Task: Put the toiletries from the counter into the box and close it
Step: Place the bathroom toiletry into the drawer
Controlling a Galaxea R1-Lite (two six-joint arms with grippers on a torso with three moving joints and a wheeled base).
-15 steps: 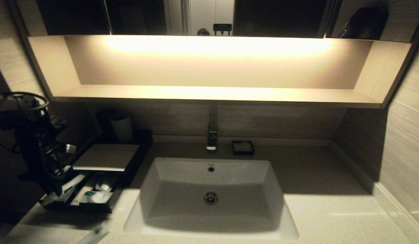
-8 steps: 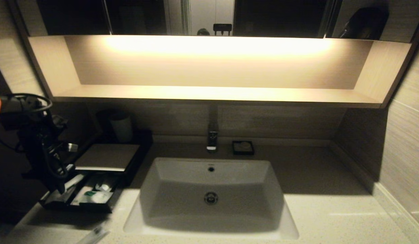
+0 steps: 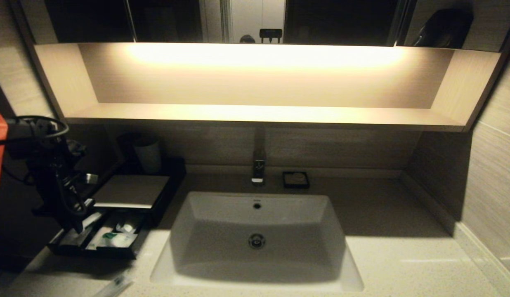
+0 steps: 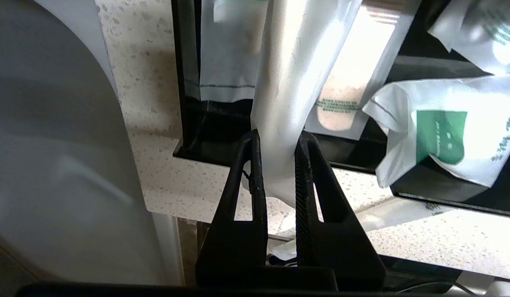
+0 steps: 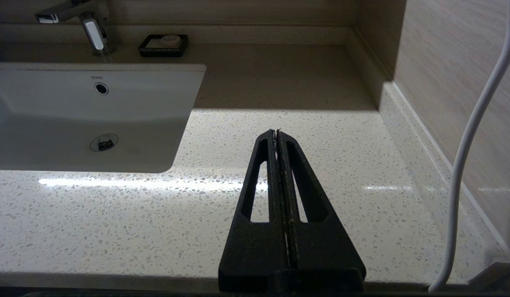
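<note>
Now long packet (image 4: 288, 82) between left pincer (image 4: 276, 138) fingers.

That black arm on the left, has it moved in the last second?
Yes. The left gripper, pinching a slim packet, has drifted slightly right, toward the box, over its open drawer.

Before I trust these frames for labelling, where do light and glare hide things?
Head view: the lit shelf glows bright, while the left hand and box sit in deep shadow. Left wrist view: the held packet is washed out by glare. Right wrist view: the counter is evenly lit, with one bright streak.
</note>
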